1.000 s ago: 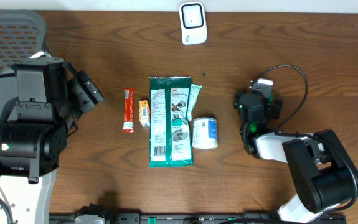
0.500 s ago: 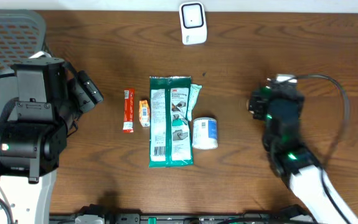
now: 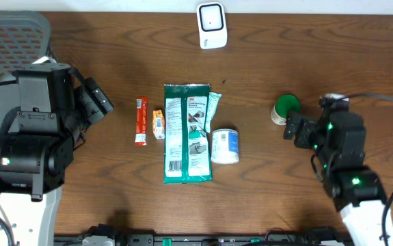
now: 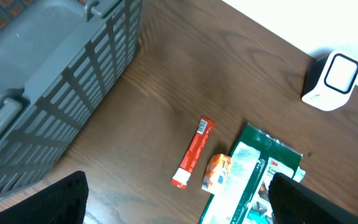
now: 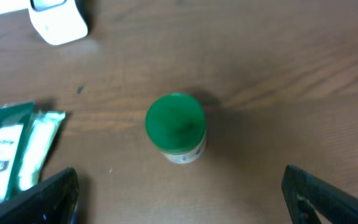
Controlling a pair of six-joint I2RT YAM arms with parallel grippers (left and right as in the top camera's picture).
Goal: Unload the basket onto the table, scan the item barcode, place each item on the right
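The white barcode scanner stands at the table's far edge; it also shows in the left wrist view and the right wrist view. A small jar with a green lid stands upright right of centre. My right gripper is open just in front of the jar and does not touch it, with nothing between its fingers. My left gripper hangs open and empty at the left, above bare wood.
A green wipes pack, a red stick pack, a small orange packet and a white and blue can lie mid-table. A grey basket stands at the far left behind the left arm.
My right arm has drawn back to the right. The green-lidded jar, which it hid before, now stands uncovered on the table. The left arm has not moved.
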